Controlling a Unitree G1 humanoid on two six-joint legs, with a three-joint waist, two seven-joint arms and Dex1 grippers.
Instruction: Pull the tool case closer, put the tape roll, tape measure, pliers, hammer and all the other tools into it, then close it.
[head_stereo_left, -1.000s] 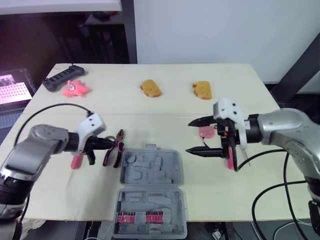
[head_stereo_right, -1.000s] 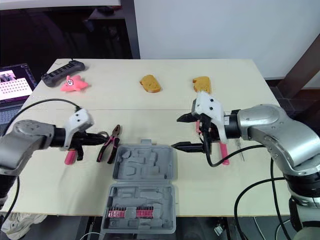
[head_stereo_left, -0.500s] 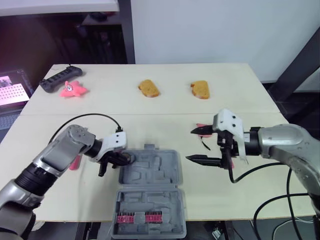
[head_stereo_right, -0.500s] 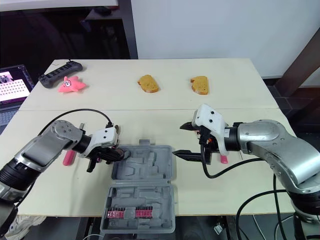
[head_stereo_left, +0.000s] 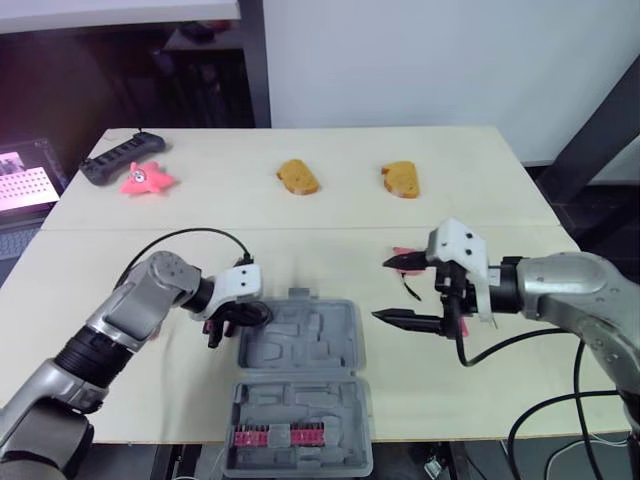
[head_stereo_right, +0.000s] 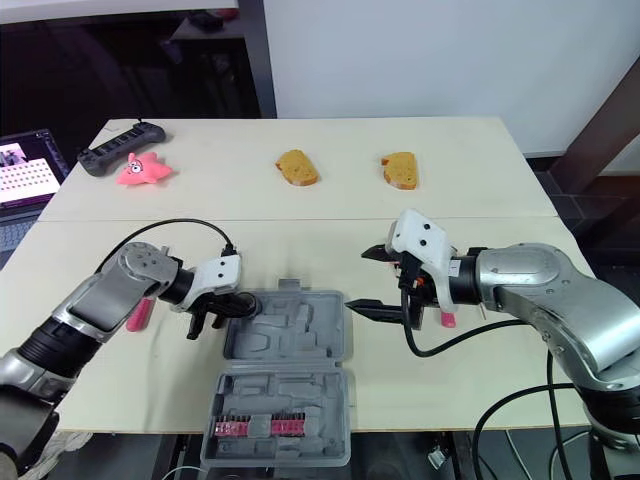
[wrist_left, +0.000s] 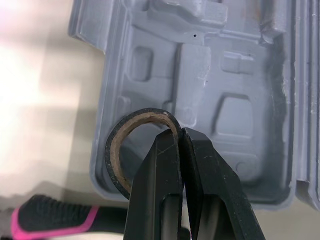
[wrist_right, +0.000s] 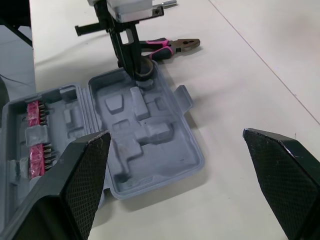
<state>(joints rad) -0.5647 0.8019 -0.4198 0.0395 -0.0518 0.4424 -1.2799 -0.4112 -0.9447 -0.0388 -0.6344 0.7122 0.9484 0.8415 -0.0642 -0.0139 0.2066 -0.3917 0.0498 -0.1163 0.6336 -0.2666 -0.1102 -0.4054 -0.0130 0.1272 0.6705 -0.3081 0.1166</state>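
1. The two eye views look from up high, forward and down, over the whole surface (head_stereo_left: 330, 215). They sit side by side and show the same scene.
2. The left wrist view looks down along the left pincer (wrist_left: 181, 134), very near the tape roll (wrist_left: 142, 114) and the tool case (wrist_left: 235, 65).
3. The right wrist view looks low across the surface past the right pincer (wrist_right: 175, 134), from farther off.
4. All views share the tool case. The right wrist view also sees the left pincer.
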